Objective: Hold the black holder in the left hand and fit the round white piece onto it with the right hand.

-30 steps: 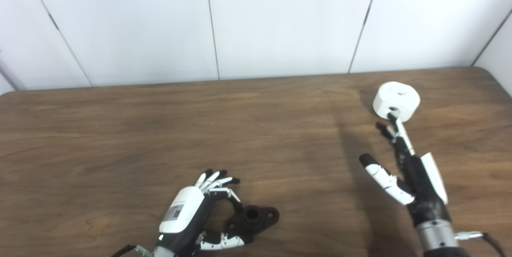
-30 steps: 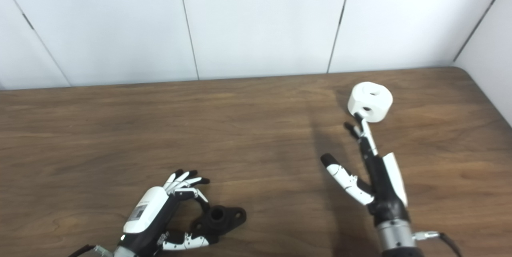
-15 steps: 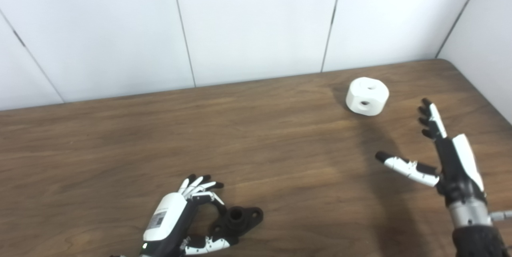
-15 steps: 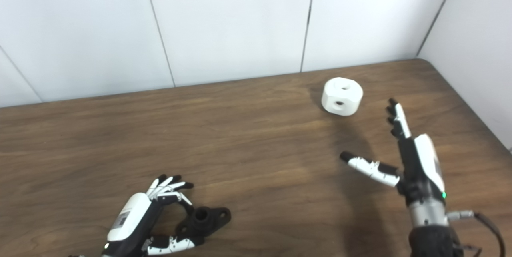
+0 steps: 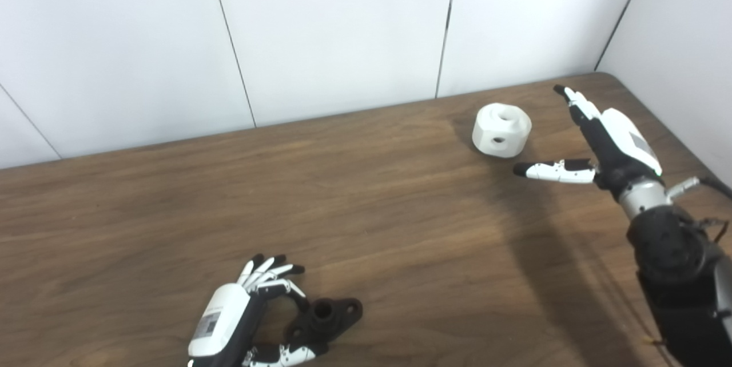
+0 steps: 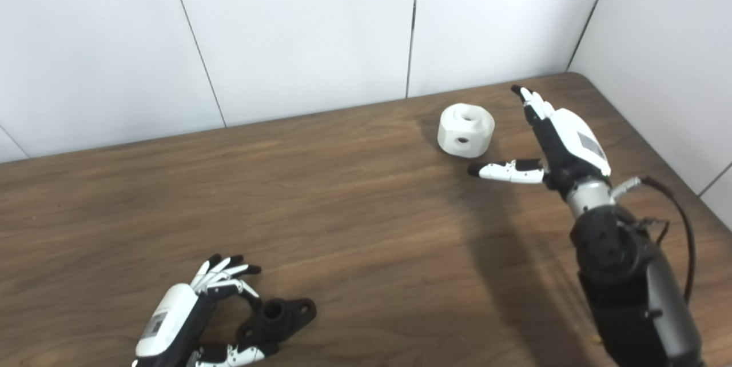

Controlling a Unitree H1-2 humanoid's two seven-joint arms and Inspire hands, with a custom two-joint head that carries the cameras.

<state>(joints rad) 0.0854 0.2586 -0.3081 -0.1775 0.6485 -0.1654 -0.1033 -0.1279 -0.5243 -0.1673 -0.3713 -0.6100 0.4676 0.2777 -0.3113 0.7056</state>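
Since the earlier frame the right hand (image 5: 606, 138) has been travelling from a spot nearer the front of the table (image 5: 171, 195) up to the round white piece (image 5: 501, 130), and the camera has been swinging toward the right as well, so the whole scene is sitting differently in both views. The right hand is now hovering just to the right of the white piece, its fingers (image 6: 534, 104) stretching straight toward the back wall (image 5: 331, 30) and its thumb (image 6: 506, 170) reaching out sideways in front of the piece, close to it but apart from it. This hand is spread wide and is holding nothing. The white piece is resting on the table in the far right corner area, between those fingers and the thumb, showing one hole on top and one on its near side. Well apart from it, at the near edge of the table, the left hand (image 5: 240, 321) is curling around the black holder (image 5: 323, 321). Its fingers are arching over the holder's left end while its thumb is lying along the front of it. Whether the fingers are actually pressing on the holder is hard to tell. The holder is lying flat on the table just to the right of that hand.
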